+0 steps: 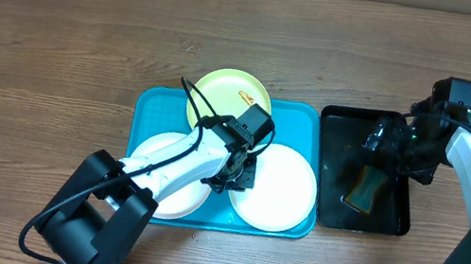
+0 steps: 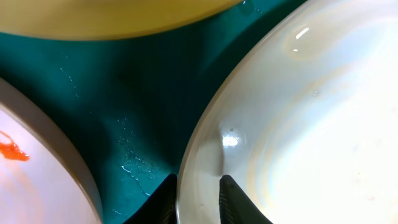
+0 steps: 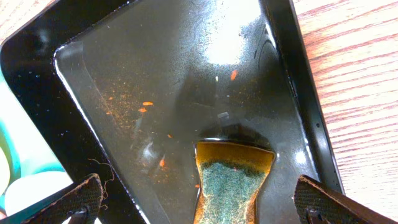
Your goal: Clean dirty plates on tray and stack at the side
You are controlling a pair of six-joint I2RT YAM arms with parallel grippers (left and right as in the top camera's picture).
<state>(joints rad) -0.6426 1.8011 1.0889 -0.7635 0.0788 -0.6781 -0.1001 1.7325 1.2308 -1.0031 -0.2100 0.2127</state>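
The 3 plates sit on the turquoise tray (image 1: 299, 124), which lies in the middle of the wooden tabletop (image 1: 58, 45). The yellow-green plate (image 1: 228, 92) rests at the far edge, overlapping the tray's rim, with a small orange mark on it. The left white plate (image 1: 188, 203) is at the near left corner, partly under the left arm, and the wrist camera shows a red-orange smear on it. The right white plate (image 1: 284, 188) fills the near right corner and looks clean and glossy.

The left claw (image 1: 233, 178) is down between the 2 white plates, part open astride the left rim of the right white plate, 1 finger outside the edge and 1 over the inside.

Just beside the tray on the right is a black tray (image 1: 395, 211), wet and flecked with orange bits, with a scouring sponge (image 1: 365, 187) lying in it. The right claw (image 1: 382, 142) hangs above it, released, its fingers spread wide to either side of the sponge and clear of it.
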